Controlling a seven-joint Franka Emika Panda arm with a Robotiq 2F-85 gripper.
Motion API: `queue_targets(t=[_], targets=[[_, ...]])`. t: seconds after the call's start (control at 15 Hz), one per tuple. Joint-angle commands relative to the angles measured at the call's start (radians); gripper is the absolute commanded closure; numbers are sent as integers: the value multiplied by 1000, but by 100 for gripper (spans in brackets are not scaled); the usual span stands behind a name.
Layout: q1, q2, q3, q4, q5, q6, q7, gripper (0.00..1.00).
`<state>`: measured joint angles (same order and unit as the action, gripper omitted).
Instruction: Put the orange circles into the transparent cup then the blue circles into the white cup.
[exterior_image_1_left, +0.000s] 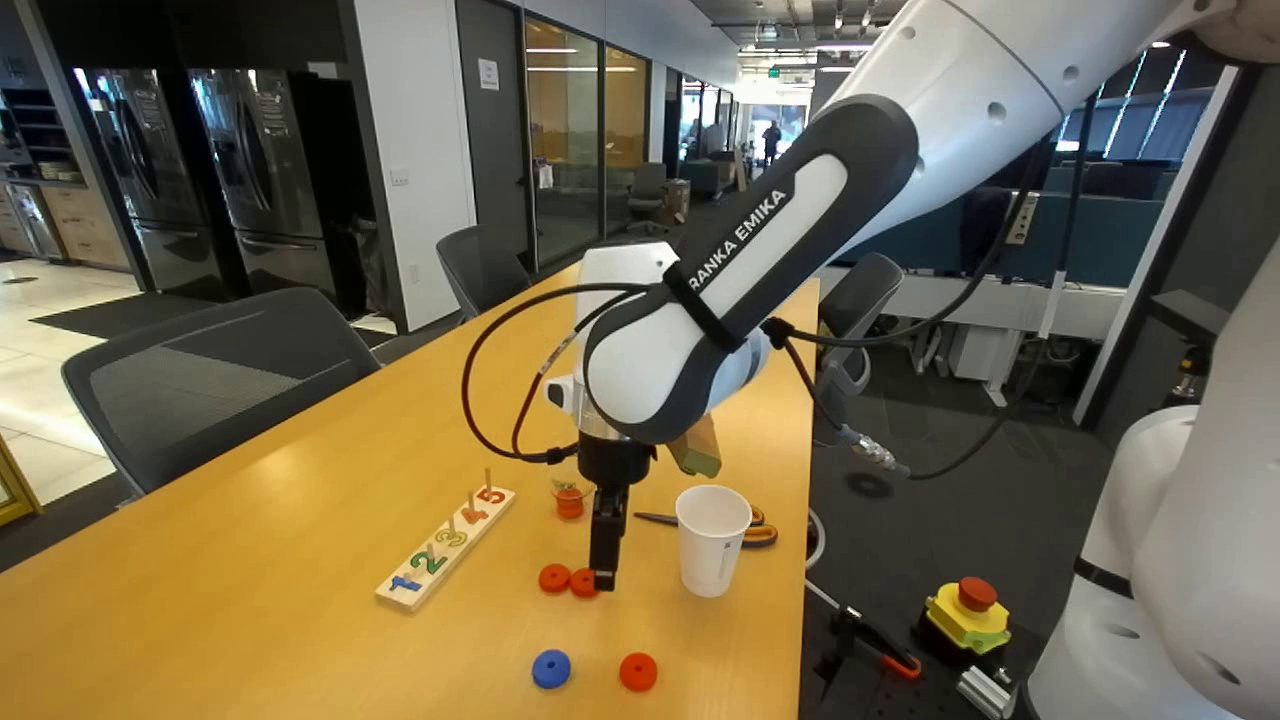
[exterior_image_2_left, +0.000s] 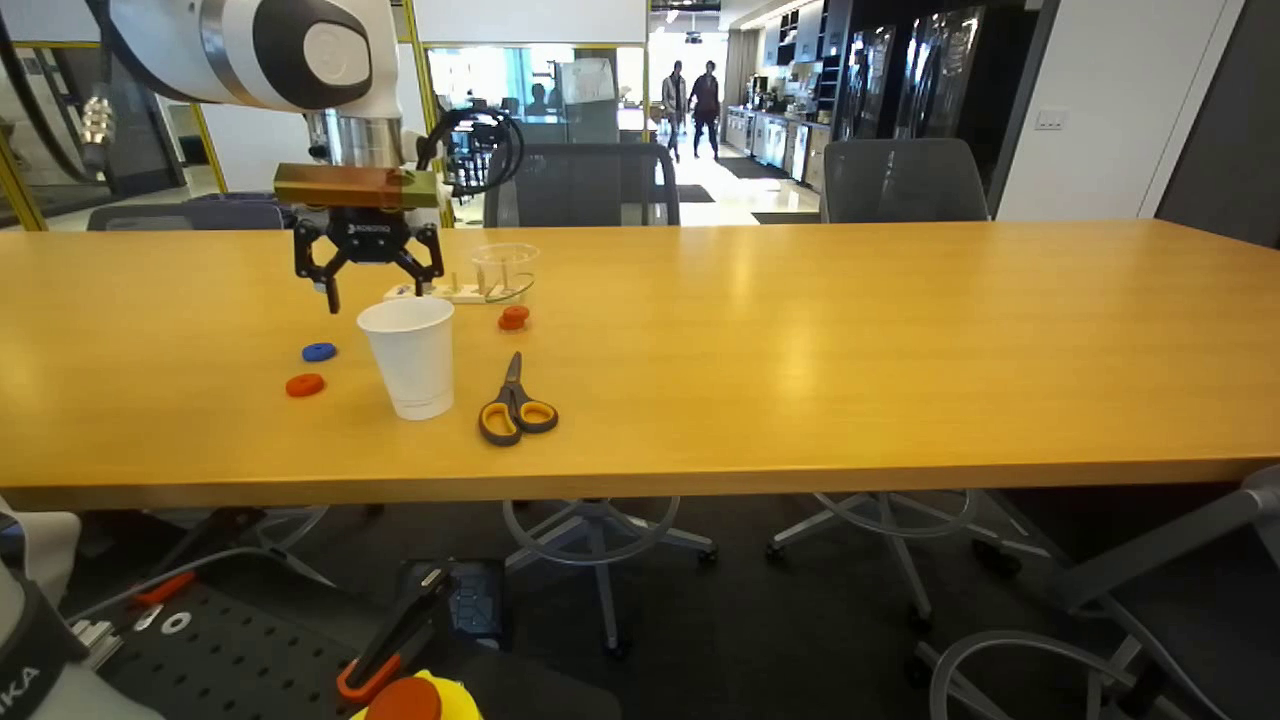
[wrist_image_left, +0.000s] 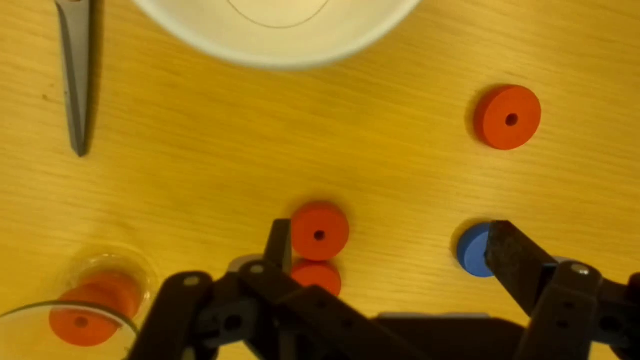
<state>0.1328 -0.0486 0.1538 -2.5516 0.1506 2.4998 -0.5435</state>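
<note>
One blue circle (wrist_image_left: 472, 251) lies partly hidden behind the wide-spread tool (wrist_image_left: 390, 232) in wrist view, white cup (wrist_image_left: 280, 42) cropped.

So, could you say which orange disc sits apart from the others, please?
The lone orange disc at the wrist view's upper right; two others lie together, the rest inside the transparent cup.
</note>
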Motion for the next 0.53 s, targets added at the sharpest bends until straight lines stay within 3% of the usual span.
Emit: queue_targets(t=[0.0,0.47], targets=[[17,55,3,-19,-46,103,69,0],[15,199,6,21,-204,226,234,0]])
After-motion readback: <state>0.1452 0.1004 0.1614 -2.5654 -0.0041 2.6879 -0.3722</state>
